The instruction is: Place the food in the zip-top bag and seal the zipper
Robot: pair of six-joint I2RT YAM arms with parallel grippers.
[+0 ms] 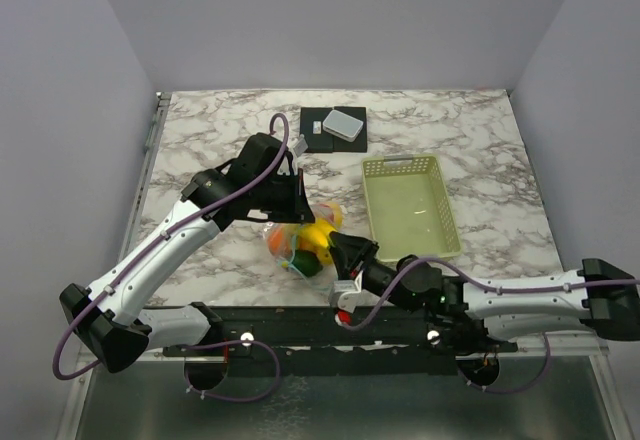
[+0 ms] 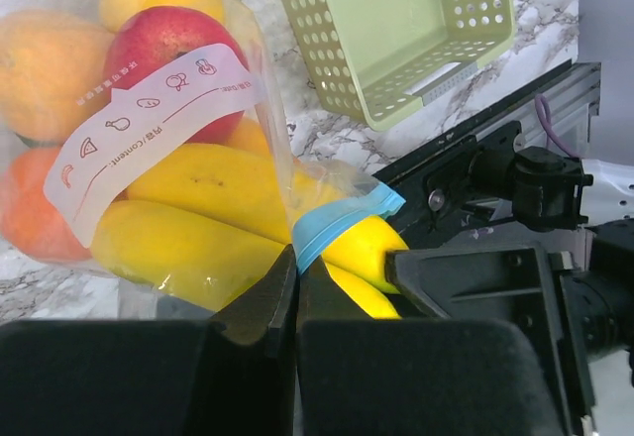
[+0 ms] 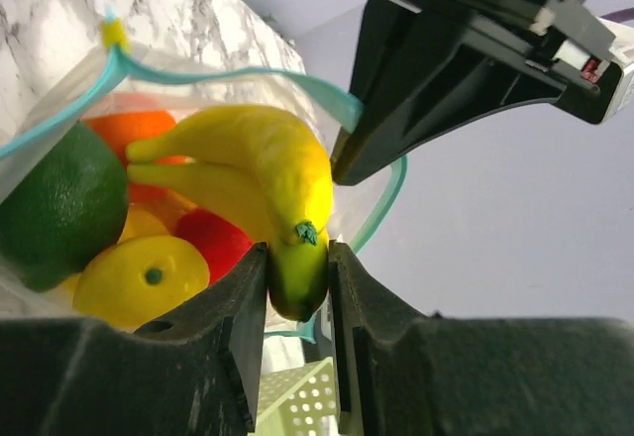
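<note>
Two grips: left fingers (image 2: 260, 309) pinch the zipper (image 2: 344, 222), right fingers (image 3: 238, 302) clamp the banana (image 3: 248, 154) at the mouth; we risk jamming the seal.

Glossy plastic banana (image 3: 248, 159), clear crinkly bag (image 2: 253, 79), marble-look table (image 1: 220, 130), matt plastic basket (image 1: 400, 166)

The clear, crinkly zip-top bag (image 2: 149, 124) bulged with toy fruit, its mouth open. Its light blue zipper (image 3: 248, 77) gaped unsealed. Inside lay a red apple (image 2: 168, 45), an orange (image 2: 30, 208), a lemon (image 3: 139, 277) and a dark green fruit (image 3: 59, 208). The yellow bananas (image 3: 248, 159) lay across the mouth, with their green-tipped stem end still outside.
</note>
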